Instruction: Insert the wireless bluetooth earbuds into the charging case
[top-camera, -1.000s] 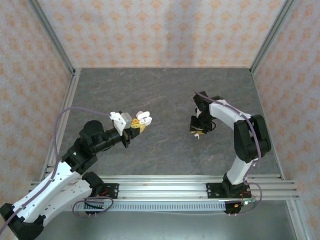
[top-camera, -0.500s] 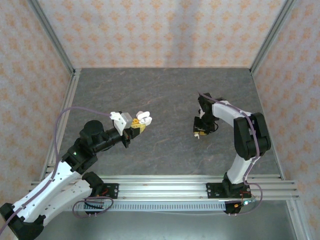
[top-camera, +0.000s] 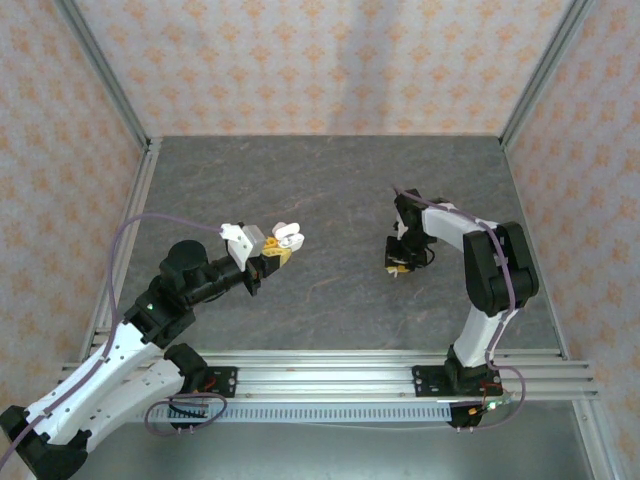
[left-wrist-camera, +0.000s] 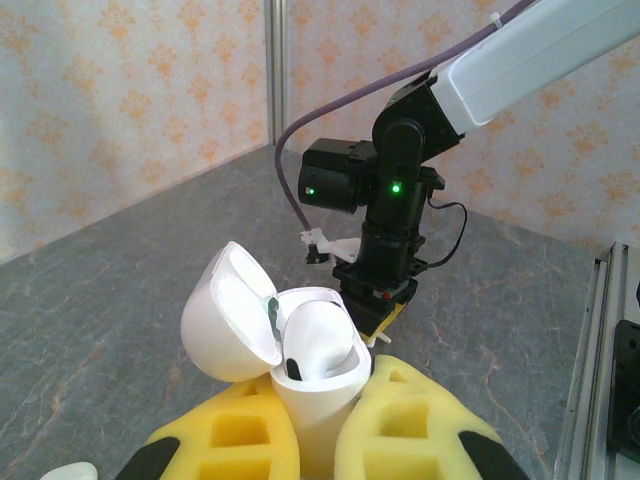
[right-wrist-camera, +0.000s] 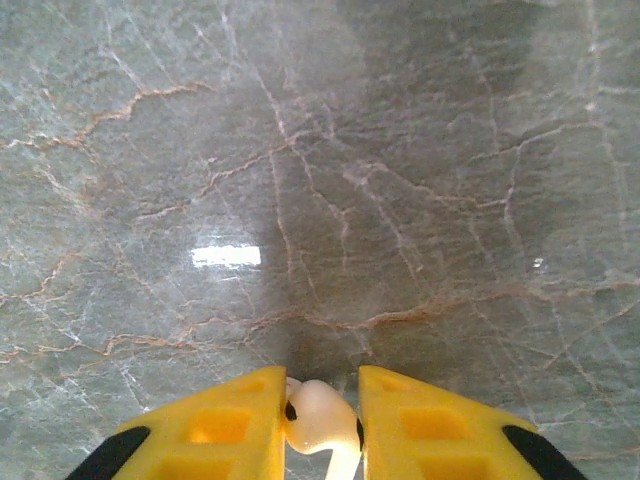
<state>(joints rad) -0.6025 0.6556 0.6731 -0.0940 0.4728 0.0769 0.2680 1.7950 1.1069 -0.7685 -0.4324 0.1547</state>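
Earbud (right-wrist-camera: 320, 418) pinched in right pincer (right-wrist-camera: 322, 392); left pincer (left-wrist-camera: 322, 405) clamps the open charging case (left-wrist-camera: 226, 318).

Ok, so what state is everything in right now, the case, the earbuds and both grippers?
White plastic charging case: upright in the left gripper, hinged lid open.
Small white earbud in the case: sitting in the open case.
Second white earbud: pinched between the right gripper's yellow fingers.
Left gripper: shut on the case.
Right gripper: shut on the second earbud.
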